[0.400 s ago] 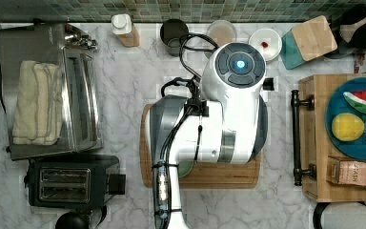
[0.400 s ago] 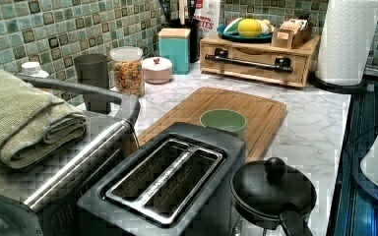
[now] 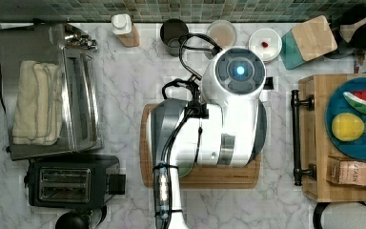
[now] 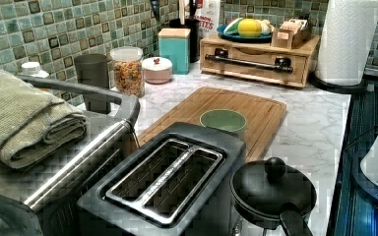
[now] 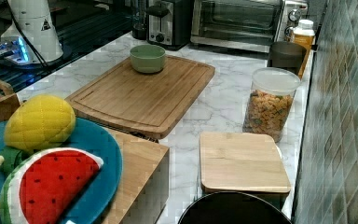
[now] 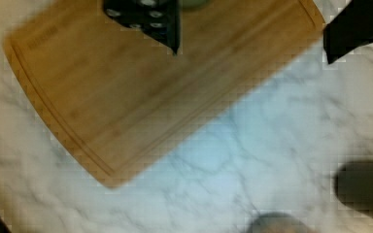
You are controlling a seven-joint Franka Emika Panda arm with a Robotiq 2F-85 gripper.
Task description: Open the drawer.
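So this looks like the very start, the approach step: nothing has been gripped yet. In the wrist view the claw (image 6: 252,56) is seen spread wide with nothing between its two black fingers (image 6: 145,19). It hangs over the corner of the cutting board (image 6: 141,92), where the wood gives way to marble tabletop (image 6: 252,160).

The drawer (image 4: 250,69) is well apart from the claw. It sits past the board's far edge in the left view and off to the top view's right of the arm (image 3: 219,124). Its front looks flush with the wooden box, so it's judged fully shut. The black bar handle (image 3: 296,138) runs along that front on two posts.

Next move, probably: the claw has to be carried across to that bar, turned so the fingers straddle it, closed on it between the posts, and then pulled straight back toward the board. The green bowl (image 4: 222,119) on the board shouldn't be in the way.

Writing-wise, not much can be made out. A carton (image 4: 208,12) behind the drawer unit ends in "TES". The small box (image 3: 355,172) on top of the unit shows something like "TASH", and the rest can't be read.
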